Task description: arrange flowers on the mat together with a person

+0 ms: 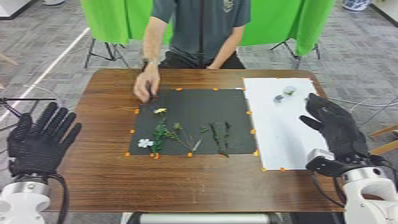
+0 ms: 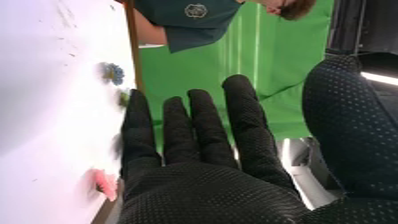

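In the head view my left hand [image 1: 40, 137] is open beside the table's left edge. My right hand [image 1: 336, 122] is over the white sheet's right side, fingers straight; in the right wrist view the same hand [image 2: 209, 192] is open, holding nothing. On the dark mat [image 1: 191, 107] lie a white flower [image 1: 145, 143], a yellow flower [image 1: 160, 110] and several green stems [image 1: 220, 136]. A person's hand [image 1: 147, 86] is at the mat's far left corner. Small flowers [image 1: 290, 90] lie on the white sheet [image 1: 289, 127]. The right wrist view has a blue flower [image 2: 114, 73] and a pink flower [image 2: 105, 184].
The brown table [image 1: 178, 182] carries the mat and the white sheet side by side, with orange tabs along their edges. The person sits at the table's far side. Behind hangs a green cloth [image 1: 284, 25].
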